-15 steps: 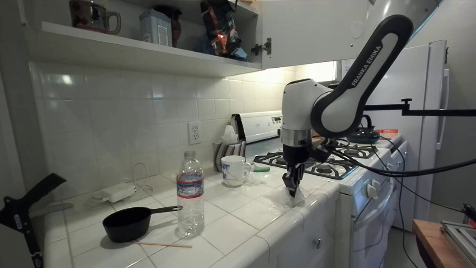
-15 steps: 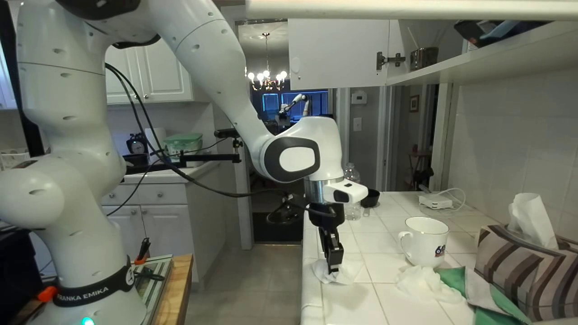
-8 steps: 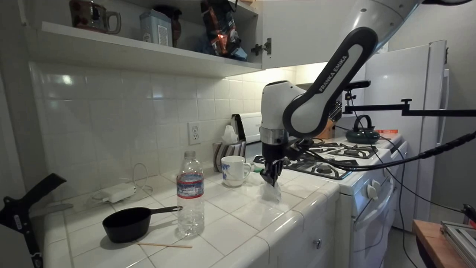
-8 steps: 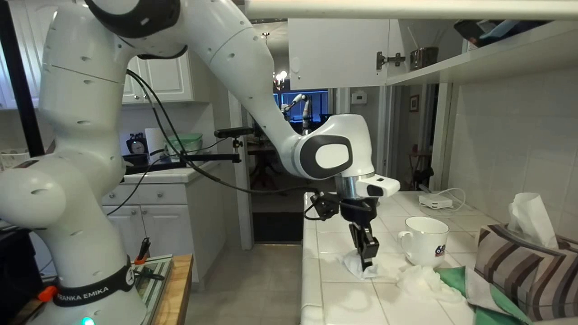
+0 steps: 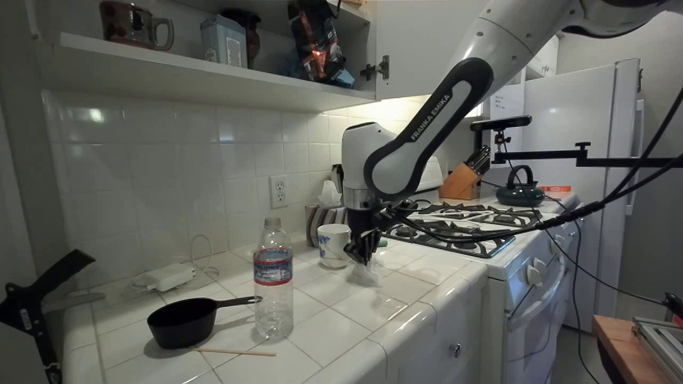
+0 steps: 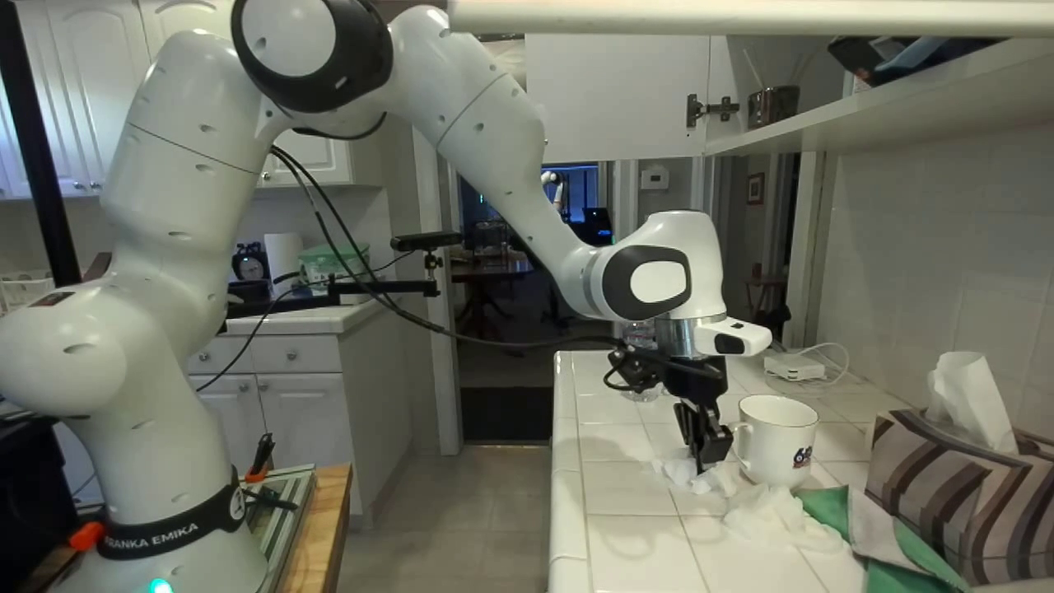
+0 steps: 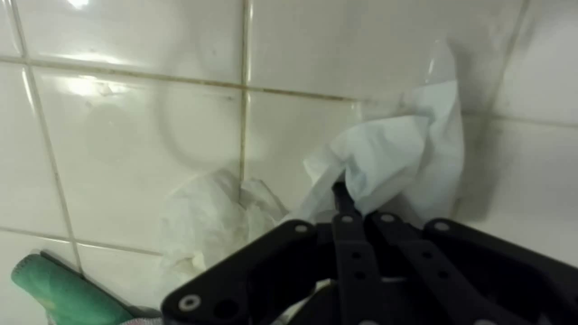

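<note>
My gripper (image 7: 348,198) is shut on a crumpled white tissue (image 7: 388,149), which bunches out around the fingertips in the wrist view. In an exterior view the gripper (image 6: 701,468) hangs low over the tiled counter, close beside the white mug (image 6: 778,441); the tissue (image 6: 680,473) spreads beneath it at the tile surface. From the opposite angle the gripper (image 5: 366,261) partly covers the mug (image 5: 332,245). A further crumpled tissue (image 7: 203,221) lies on the tiles nearby, with a green cloth (image 7: 67,289) past it. Whether the held tissue touches the counter is hard to tell.
A striped tissue box (image 6: 947,494) stands against the wall behind the mug. Further along the counter are a plastic bottle (image 5: 273,298), a black pan (image 5: 181,322), a thin stick (image 5: 235,351) and a white adapter (image 5: 169,274). Stove grates (image 5: 464,234) adjoin the counter; an open cabinet (image 5: 213,80) hangs above.
My gripper has travelled from near the counter's front edge toward the mug, carrying the tissue with it. The mug, loose tissue and cloth have stayed in place.
</note>
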You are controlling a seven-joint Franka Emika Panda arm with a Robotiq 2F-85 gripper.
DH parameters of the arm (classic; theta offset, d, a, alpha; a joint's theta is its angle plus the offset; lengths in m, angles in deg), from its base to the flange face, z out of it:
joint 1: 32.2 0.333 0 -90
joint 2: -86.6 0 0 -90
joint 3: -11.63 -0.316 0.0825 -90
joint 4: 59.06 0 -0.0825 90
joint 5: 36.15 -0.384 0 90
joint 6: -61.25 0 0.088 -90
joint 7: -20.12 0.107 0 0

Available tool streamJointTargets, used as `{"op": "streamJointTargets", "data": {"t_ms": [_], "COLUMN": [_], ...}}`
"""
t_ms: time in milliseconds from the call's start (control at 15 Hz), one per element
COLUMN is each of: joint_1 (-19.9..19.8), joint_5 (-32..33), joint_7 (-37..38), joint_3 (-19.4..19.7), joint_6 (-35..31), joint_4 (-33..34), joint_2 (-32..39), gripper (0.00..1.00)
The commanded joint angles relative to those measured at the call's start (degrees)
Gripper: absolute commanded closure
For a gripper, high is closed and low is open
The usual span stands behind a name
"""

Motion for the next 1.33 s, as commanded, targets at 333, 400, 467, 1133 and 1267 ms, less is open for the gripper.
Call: {"op": "streamJointTargets", "data": {"t_ms": [333,400,467,1133,1267], "joint_1": [1.2,1.0,0.8,2.9,3.4], "joint_5": [-1.6,-1.8,-2.1,1.5,2.0], "joint_7": [-0.9,-1.4,-1.7,-0.6,-0.1], "joint_3": [0.4,0.2,0.0,0.8,1.3], "joint_6": [2.2,1.3,0.5,-8.3,-8.9], "joint_4": [-2.4,-4.1,-5.4,-9.5,-8.8], "joint_2": [-3.7,-4.8,-5.5,-7.2,-5.8], "gripper": [0.45,0.39,0.81,1.00,1.00]}}
